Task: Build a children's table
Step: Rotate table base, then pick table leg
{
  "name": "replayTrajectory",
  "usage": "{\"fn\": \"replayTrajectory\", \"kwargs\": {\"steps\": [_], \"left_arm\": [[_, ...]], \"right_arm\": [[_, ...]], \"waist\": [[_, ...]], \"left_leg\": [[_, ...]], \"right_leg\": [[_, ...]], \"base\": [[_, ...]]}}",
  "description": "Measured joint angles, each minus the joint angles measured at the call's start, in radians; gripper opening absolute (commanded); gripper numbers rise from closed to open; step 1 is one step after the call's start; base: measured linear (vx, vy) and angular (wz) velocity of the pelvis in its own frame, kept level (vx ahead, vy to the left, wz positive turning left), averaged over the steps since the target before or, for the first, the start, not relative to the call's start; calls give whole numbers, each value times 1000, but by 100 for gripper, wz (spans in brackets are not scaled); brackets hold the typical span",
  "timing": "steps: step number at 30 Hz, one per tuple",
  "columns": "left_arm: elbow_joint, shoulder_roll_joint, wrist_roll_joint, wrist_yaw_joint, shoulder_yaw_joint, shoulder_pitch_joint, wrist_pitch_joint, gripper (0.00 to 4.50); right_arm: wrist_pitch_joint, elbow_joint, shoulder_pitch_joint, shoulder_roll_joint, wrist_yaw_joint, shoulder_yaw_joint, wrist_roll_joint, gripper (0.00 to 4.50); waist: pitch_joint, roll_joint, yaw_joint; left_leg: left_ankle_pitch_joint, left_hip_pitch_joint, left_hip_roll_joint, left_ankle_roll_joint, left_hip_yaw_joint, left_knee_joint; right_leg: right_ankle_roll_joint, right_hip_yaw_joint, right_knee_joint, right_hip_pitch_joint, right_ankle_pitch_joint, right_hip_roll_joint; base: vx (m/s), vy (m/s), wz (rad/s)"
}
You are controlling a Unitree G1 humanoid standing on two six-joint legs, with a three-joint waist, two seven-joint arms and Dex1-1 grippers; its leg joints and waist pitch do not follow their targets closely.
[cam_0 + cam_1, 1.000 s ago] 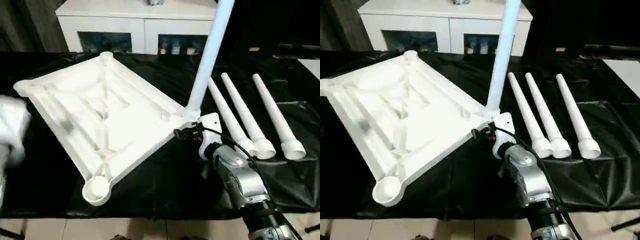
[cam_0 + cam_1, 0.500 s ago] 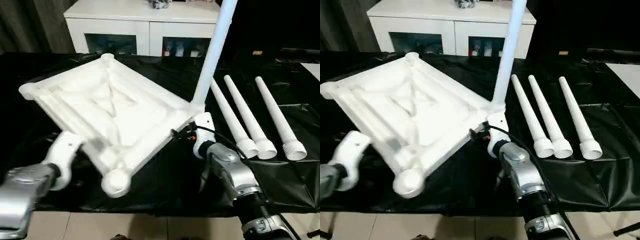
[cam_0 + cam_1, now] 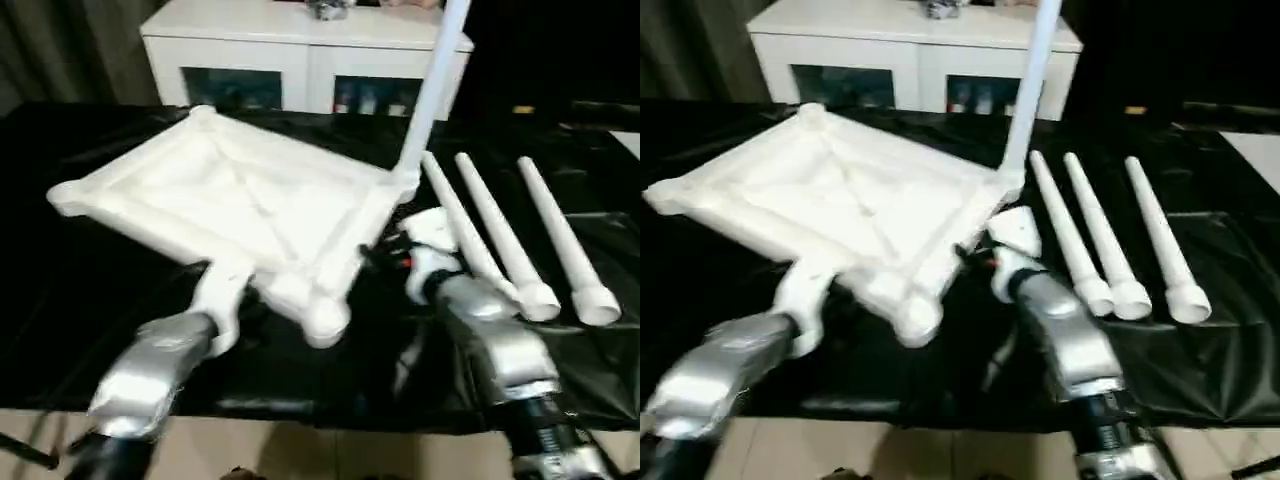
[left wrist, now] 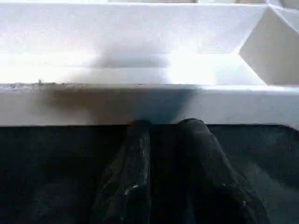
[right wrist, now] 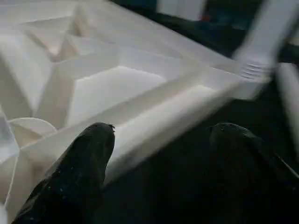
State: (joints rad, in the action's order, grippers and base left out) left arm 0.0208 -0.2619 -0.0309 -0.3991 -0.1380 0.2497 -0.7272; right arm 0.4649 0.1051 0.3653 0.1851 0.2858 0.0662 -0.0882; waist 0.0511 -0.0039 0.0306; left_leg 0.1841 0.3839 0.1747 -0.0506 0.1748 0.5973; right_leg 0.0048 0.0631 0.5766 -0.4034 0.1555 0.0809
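The white tabletop [image 3: 250, 200] lies ribbed side up on the black cloth, its near long rim raised a little. One white leg [image 3: 425, 90] stands upright in its far right corner socket. Three more legs [image 3: 500, 235] lie side by side to the right. My left gripper [image 4: 163, 126] reaches the near rim from below; its fingers [image 4: 135, 154] stand close together with a small empty gap, tips against the rim. My right gripper [image 5: 161, 135] is open wide at the tabletop's right edge, near the socket with the leg, clamping nothing.
A white cabinet [image 3: 300, 50] with glass-fronted compartments stands behind the table. The black cloth [image 3: 80, 290] covers the work surface up to its front edge [image 3: 300, 412]. The lying legs take up the right side.
My left arm has come in from the left to the near rim. The tabletop has swung round, its near corner moving right and up. The right gripper stays by the upright leg's corner.
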Motion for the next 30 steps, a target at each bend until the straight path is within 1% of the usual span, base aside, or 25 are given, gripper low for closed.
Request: {"fn": "replayTrajectory", "kwargs": {"steps": [4, 6, 7, 9, 10, 11, 12, 14, 15, 17, 18, 20, 21, 22, 24, 26, 27, 28, 30], "left_arm": [[97, 42, 16, 34, -21, 38, 95, 119], [130, 60, 23, 38, -35, 48, 134, 119], [174, 72, 30, 43, -46, 73, 166, 119], [205, 89, 35, 47, -55, 87, 194, 119], [240, 105, 39, 56, -57, 101, 229, 119], [267, 117, 45, 60, -58, 113, 256, 127], [278, 124, 48, 63, -58, 116, 281, 127], [288, 132, 47, 63, -58, 116, 345, 127], [281, 134, 45, 59, -58, 116, 361, 127], [234, 120, 39, 30, -62, 109, 382, 127], [189, 91, 33, -4, -79, 99, 383, 127], [73, 20, 21, -95, -119, 60, 377, 127], [15, -26, 10, -147, -135, 34, 360, 127], [-50, -78, -6, -212, -157, 7, 335, 127], [-106, -119, -20, -269, -166, -16, 302, 127], [-188, -181, -58, -342, -176, -18, 248, 127], [-223, -199, -73, -363, -174, -15, 232, 127], [-257, -213, -88, -382, -170, -4, 218, 127], [-290, -214, -106, -393, -161, 12, 201, 127]], "right_arm": [[61, -3, 3, 49, -26, -37, 7, 370], [92, -3, 10, 64, -36, -40, 11, 370], [126, -3, 26, 82, -41, -41, 22, 370], [152, -2, 50, 100, -43, -44, 25, 370], [180, 2, 72, 115, -42, -50, 27, 370], [199, 13, 90, 128, -41, -57, 27, 397], [211, 20, 105, 140, -40, -63, 28, 397], [247, 53, 142, 164, -29, -79, 25, 407], [257, 69, 156, 177, -22, -83, 23, 416], [286, 121, 197, 202, -4, -86, 22, 439], [301, 159, 223, 219, 17, -75, 22, 439], [320, 252, 283, 262, 41, -67, 28, 446], [320, 320, 328, 269, 47, -65, 34, 446], [317, 401, 373, 286, 49, -65, 46, 446], [310, 471, 406, 305, 53, -70, 58, 446], [309, 582, 448, 300, 73, -65, 61, 446], [309, 626, 457, 301, 86, -62, 62, 446], [309, 671, 461, 300, 98, -60, 62, 446], [309, 724, 464, 293, 117, -60, 60, 446]], "waist": [[0, 0, -4], [0, 1, -3], [0, 1, -1], [0, 2, 0], [0, 2, 2], [0, 1, 2], [0, 2, 1], [0, 2, -2], [0, 2, -2], [0, 3, -3], [0, 4, -5], [-1, 6, -5], [-1, 6, -11], [-1, 6, -12], [-1, 6, -10], [-1, 6, -8], [-1, 6, -4], [0, 7, 1], [0, 8, 3]], "left_leg": [[0, 0, 0, 0, 0, 1], [0, 0, 0, 0, 0, 1], [0, 1, 0, 0, 0, 1], [0, 1, 0, 0, 0, 1], [-1, 1, 0, 1, 0, 2], [-1, 2, 0, 2, 0, 2], [-1, 3, 0, 2, 0, 2], [-1, 3, 0, 2, 0, 3], [-1, 2, 0, 2, 0, 3], [-1, 2, 1, 2, 0, 4], [-1, 2, 1, 2, 0, 4], [-1, 1, 2, 2, 0, 4], [-1, 1, 3, 2, 0, 4], [-1, 1, 3, 2, 0, 4], [-1, 1, 4, 2, 1, 4], [-1, 1, 5, 2, 1, 4], [-1, 0, 5, 2, 2, 5], [-1, 0, 5, 2, 2, 6], [-1, 0, 5, 2, 3, 7]], "right_leg": [[0, 0, 0, 0, 0, 0], [0, 0, 0, 0, 0, 0], [0, 0, 0, -1, 0, 0], [0, 0, 0, 0, 0, 0], [0, 0, 0, 0, 0, 0], [0, 0, 0, 0, 0, 0], [0, 0, 0, 0, 0, 0], [0, 0, 0, 0, 0, 0], [-1, 0, 0, 0, -1, 0], [-6, 0, 2, -1, -5, 0], [-7, 0, 4, -1, -6, 0], [-5, 1, 4, -1, -4, -1], [-4, 0, 6, -3, -3, -1], [-4, 0, 8, -4, -1, -2], [-4, 0, 9, -4, 1, -2], [-6, 1, 13, -5, 3, -3], [-8, 0, 16, -5, 4, -2], [-8, 0, 18, -5, 5, -2], [-8, -1, 20, -5, 4, -2]], "base": [[0, 0, 0], [0, 0, 0], [0, 0, 0], [0, 0, 0], [0, 0, 0], [0, 0, 0], [0, 0, 0], [0, 0, 0], [0, 0, 0], [0, 0, 0], [0, 0, 0], [0, 0, 0], [0, 0, 0], [0, 0, 0], [0, 0, 0], [0, 0, 0], [0, 0, 0], [0, 0, 0], [0, 0, 0]]}}
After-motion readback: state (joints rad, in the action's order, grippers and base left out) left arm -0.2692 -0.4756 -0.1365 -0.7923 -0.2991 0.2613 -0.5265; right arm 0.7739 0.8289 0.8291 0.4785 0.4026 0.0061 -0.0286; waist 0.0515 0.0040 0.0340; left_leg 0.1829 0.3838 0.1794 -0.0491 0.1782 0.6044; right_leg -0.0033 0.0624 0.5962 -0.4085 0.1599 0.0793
